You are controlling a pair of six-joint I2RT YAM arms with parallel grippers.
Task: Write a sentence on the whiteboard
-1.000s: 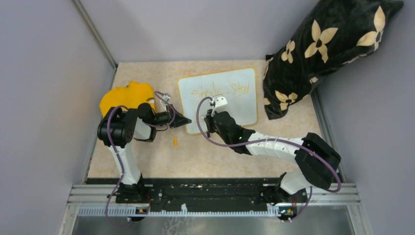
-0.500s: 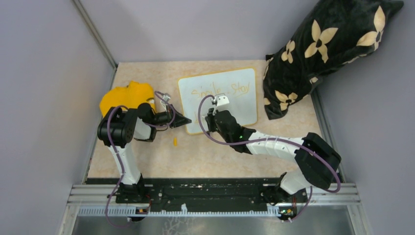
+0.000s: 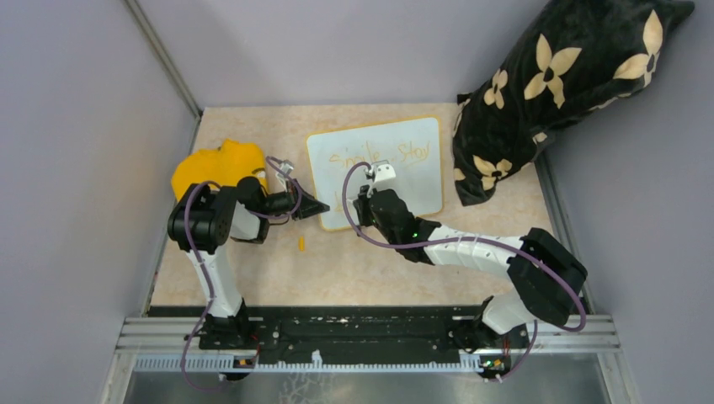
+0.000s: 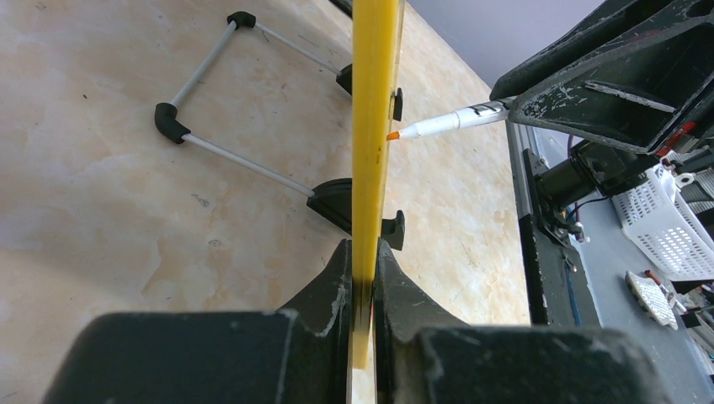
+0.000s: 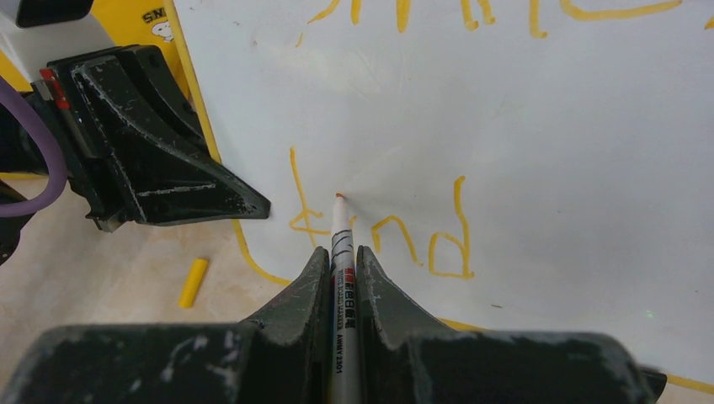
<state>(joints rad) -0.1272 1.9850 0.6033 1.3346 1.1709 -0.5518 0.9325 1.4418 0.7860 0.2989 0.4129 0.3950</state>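
The whiteboard [image 3: 414, 181] stands tilted on the table, its white face [image 5: 522, 126] close in the right wrist view. The orange sentence [image 3: 383, 155] has a top line and, lower down, "kind" [image 5: 383, 231]. My right gripper [image 5: 343, 257] is shut on a white marker [image 5: 343, 278], whose orange tip [image 5: 339, 197] meets the board just above "kind". My left gripper [image 4: 363, 261] is shut on the board's yellow frame [image 4: 375, 126] at its left edge. In the left wrist view the marker [image 4: 446, 124] points at that frame from the right.
A yellow cloth [image 3: 215, 164] lies behind the left arm. A small yellow marker cap [image 3: 301, 244] rests on the table near the board's lower left corner. A black flowered pillow [image 3: 556, 84] fills the back right. The board's wire stand [image 4: 240, 93] sits behind it.
My right gripper has shifted slightly to the right with the marker on the board's lower line. The left arm has not moved.
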